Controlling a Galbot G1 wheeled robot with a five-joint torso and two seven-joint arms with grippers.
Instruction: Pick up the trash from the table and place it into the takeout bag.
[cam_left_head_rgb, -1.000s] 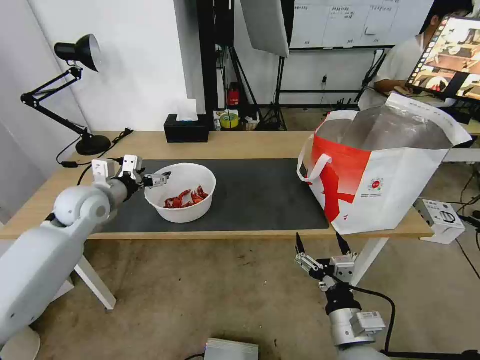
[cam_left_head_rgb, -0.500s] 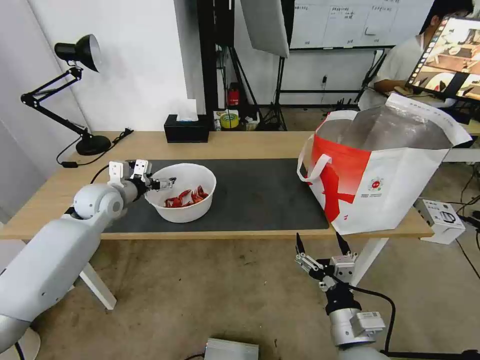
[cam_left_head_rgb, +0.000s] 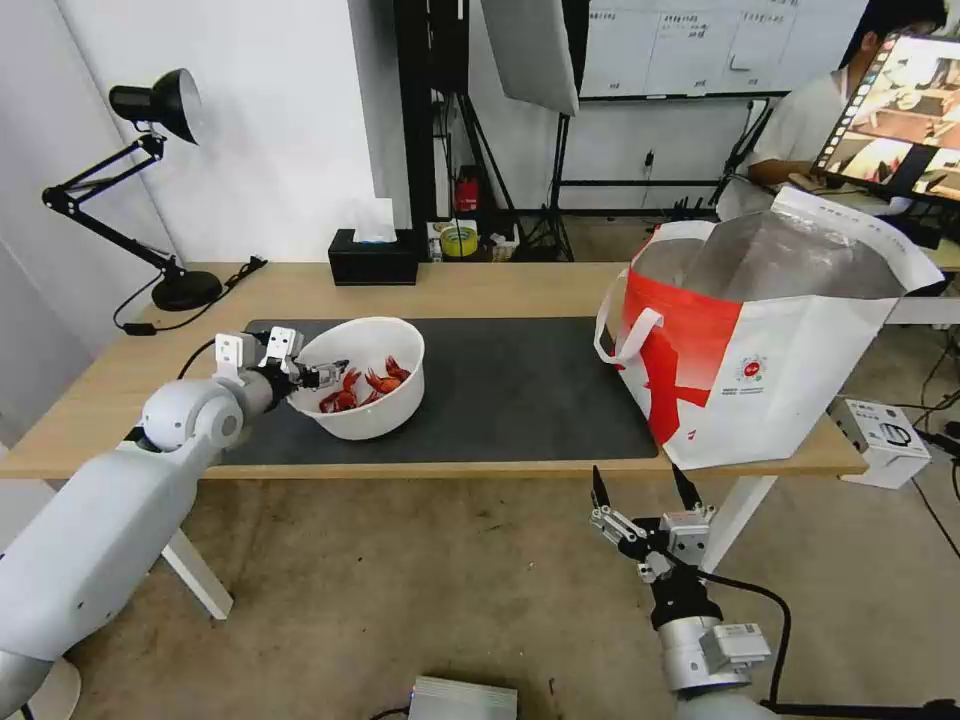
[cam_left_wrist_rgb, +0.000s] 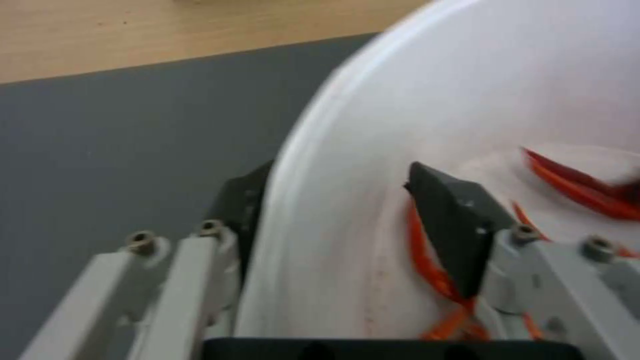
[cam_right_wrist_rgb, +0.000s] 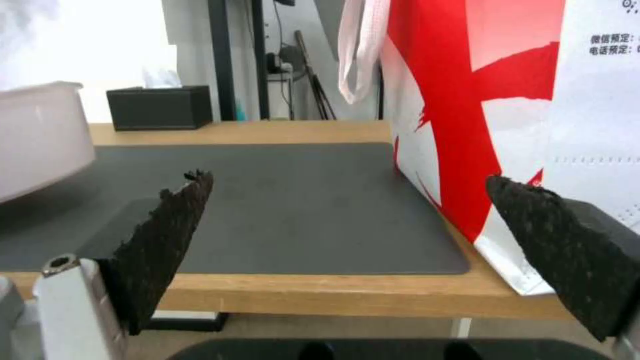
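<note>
Item: white bowl (cam_left_head_rgb: 367, 385) of red crayfish shells, tilted over the dark mat on my bench (cam_left_head_rgb: 500, 290), left hand (cam_left_head_rgb: 322, 372) closing on its left rim. Right hand (cam_left_head_rgb: 643, 488) hangs spread below the bench edge; takeout bag (cam_left_head_rgb: 770, 350) stands on the bench's right end.

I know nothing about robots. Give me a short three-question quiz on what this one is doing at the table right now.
1. True or false: the left gripper is closing on the rim of the white bowl with red crayfish shells.
2. Where is the right gripper? A) inside the bag B) below the table edge, open C) on the black tissue box
3. Fill in: the large white tote with red swoosh stands at the table's ____ end.

Key: 1 true; 2 B; 3 right.
</note>
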